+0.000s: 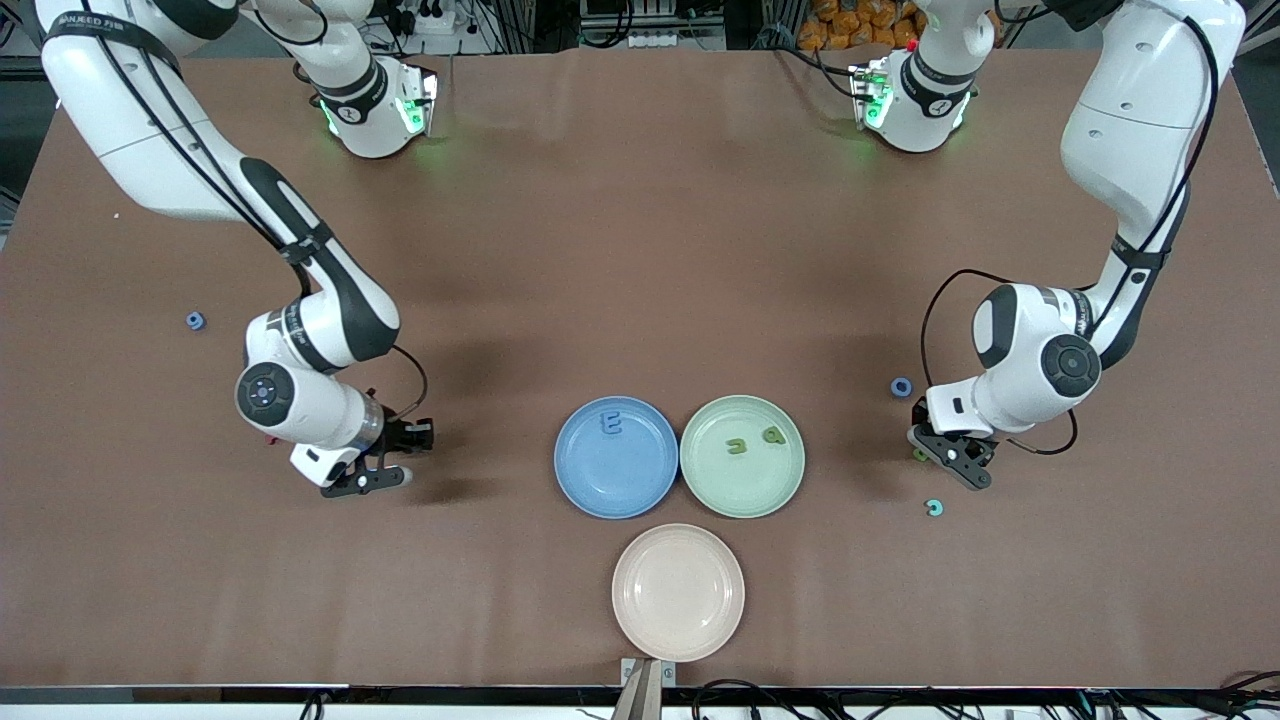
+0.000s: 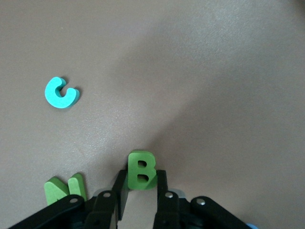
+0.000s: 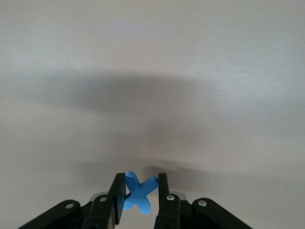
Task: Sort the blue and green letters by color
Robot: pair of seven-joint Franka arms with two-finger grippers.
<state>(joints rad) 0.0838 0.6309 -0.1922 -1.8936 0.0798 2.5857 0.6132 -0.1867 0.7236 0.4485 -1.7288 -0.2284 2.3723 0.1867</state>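
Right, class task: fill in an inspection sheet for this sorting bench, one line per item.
Surface: brown table, no spills seen.
Job's things: blue E in blue plate; two green letters in green plate; green N and blue rings on table.
Clutter: teal C; pink plate holds nothing.
Grippers: left claw closing on green B; right claw shut on blue X.
Cables: black leads along both arms.
Surroundings: power strips, orange items by the bases.
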